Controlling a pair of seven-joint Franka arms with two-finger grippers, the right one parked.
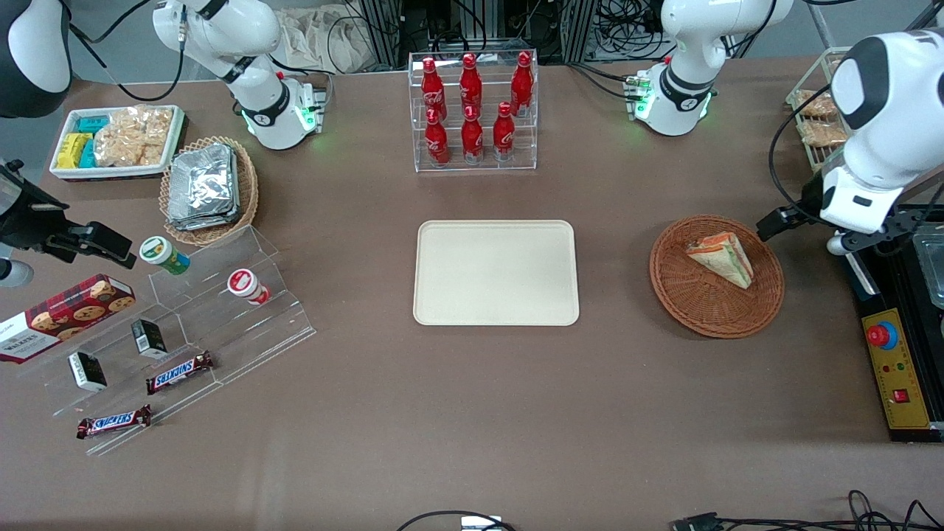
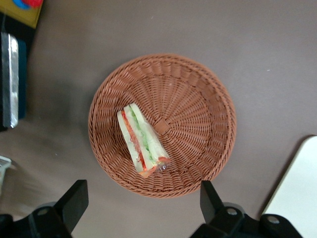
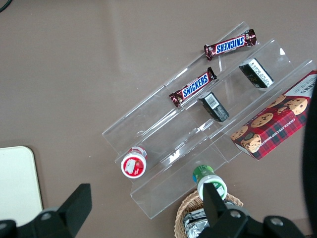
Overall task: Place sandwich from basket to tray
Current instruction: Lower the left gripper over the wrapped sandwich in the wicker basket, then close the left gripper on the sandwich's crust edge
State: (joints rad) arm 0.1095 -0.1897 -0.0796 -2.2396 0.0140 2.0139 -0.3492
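The gripper [image 2: 138, 208] is hovering wide open and empty above the basket [image 2: 198, 89], where the sandwich [image 2: 141, 141] is lying — light, soft, slippery in its wrap, probably best pinched gently across its bread faces — with the tray [image 1: 495, 271] waiting nearby.

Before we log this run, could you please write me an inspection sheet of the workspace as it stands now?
Surface: brown table, no spills seen.
Job's things: sandwich lies in the basket; tray bare, toward the table's middle.
Clutter: red bottles in a clear rack; foil packets in a tan basket; Snickers bars and small cans on clear steps; cookie box; white snack tray.
Grippers: gripper open, above the basket's edge, touching nothing.
Cables: black cable along the working arm; loose leads at the table's near edge.
Surroundings: control box with red stop button.
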